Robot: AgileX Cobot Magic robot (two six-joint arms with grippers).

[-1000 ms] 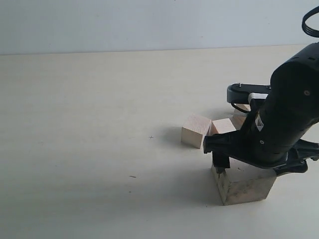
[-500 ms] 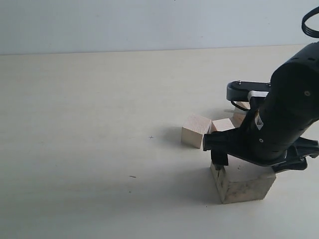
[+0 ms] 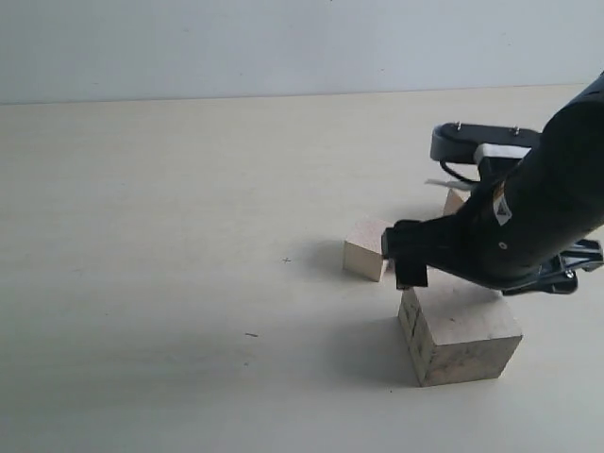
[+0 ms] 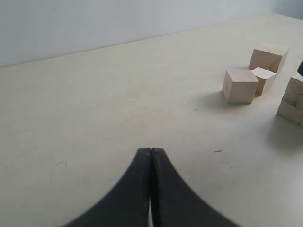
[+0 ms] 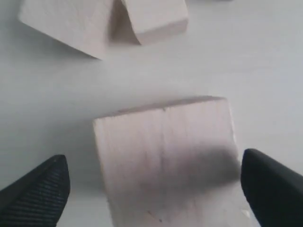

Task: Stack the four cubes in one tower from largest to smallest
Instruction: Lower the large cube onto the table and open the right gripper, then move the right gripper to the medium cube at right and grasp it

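The largest cube [image 3: 460, 335] sits alone on the table [image 3: 189, 236], toward five o'clock of the tabletop as I look at it, flat on one face with nothing on top. Dark marks show on its near side. The right pincer [image 5: 152, 161] hangs just above it, its two fingers [image 5: 40, 189] spread wide apart, one past either side of the block and touching neither. It grips nothing.

The other three cubes lie loose, up around eleven to twelve o'clock from the big one. The mid-sized cube [image 3: 364, 249] is nearest, at about ten o'clock. The smallest cube [image 4: 263, 77] sits just beside it, and the second-largest cube [image 4: 269, 58] stands behind that, partly hidden by the right arm from where I stand.

The left pincer [image 4: 150, 153] is well off to the side over bare table, its fingers pressed together and empty.
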